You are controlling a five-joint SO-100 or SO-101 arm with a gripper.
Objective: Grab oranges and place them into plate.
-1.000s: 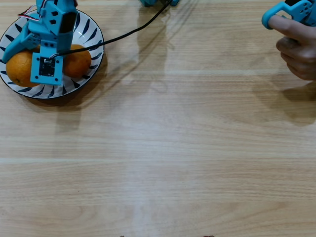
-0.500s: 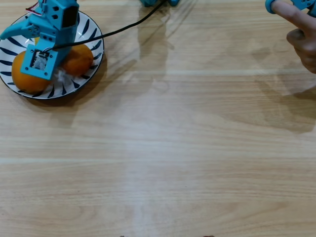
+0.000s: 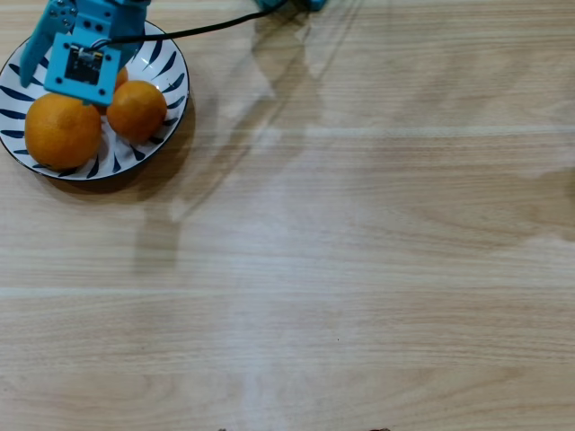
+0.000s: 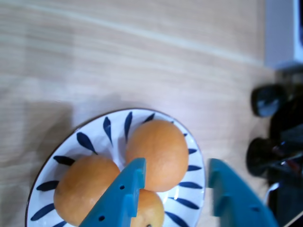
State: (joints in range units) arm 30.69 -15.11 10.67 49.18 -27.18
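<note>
Overhead view: the plate (image 3: 171, 67) holds the oranges, the larger orange (image 3: 62, 131) beside a smaller orange (image 3: 137, 110), a third mostly hidden under the gripper (image 3: 40, 40), which hovers over the plate's far side; a moment earlier it sat lower, covering the fruit. Wrist view: all three oranges (image 4: 156, 153) sit clustered inside the plate (image 4: 94, 137), the blue fingers (image 4: 123, 198) spread apart above them, gripping nothing
</note>
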